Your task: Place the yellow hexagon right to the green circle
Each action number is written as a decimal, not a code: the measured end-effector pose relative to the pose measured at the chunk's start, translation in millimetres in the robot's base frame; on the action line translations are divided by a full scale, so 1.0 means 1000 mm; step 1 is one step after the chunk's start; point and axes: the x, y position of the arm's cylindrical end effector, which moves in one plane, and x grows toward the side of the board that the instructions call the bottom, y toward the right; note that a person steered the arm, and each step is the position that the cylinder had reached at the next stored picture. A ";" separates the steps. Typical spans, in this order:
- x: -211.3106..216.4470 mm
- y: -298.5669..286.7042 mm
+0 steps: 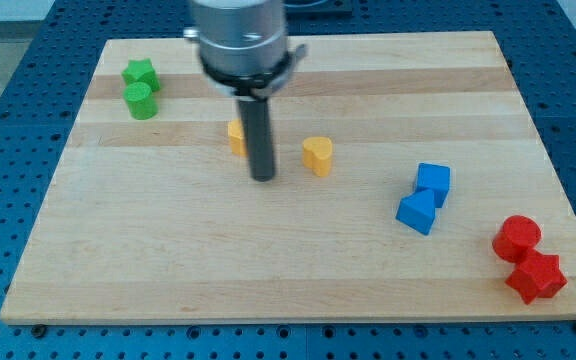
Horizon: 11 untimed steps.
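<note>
The yellow hexagon point(236, 136) sits left of centre on the wooden board, partly hidden behind my rod. My tip point(263, 178) rests on the board just to the right of and below the hexagon, close to it; whether they touch I cannot tell. The green circle point(141, 100) stands near the top left corner, well to the left of the hexagon. A green star point(140, 73) lies just above the circle, touching or nearly touching it.
A yellow heart point(317, 155) lies right of my tip. Two blue blocks point(433, 183) point(417, 212) sit together at the right. A red circle point(517, 238) and a red star-like block point(536, 276) sit at the bottom right corner.
</note>
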 end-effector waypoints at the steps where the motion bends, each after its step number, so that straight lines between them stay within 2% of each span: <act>1: -0.010 0.005; 2: -0.047 -0.009; 3: -0.048 -0.014; 7: -0.052 -0.149; 9: -0.098 -0.159; 10: -0.098 -0.159; 11: -0.075 -0.128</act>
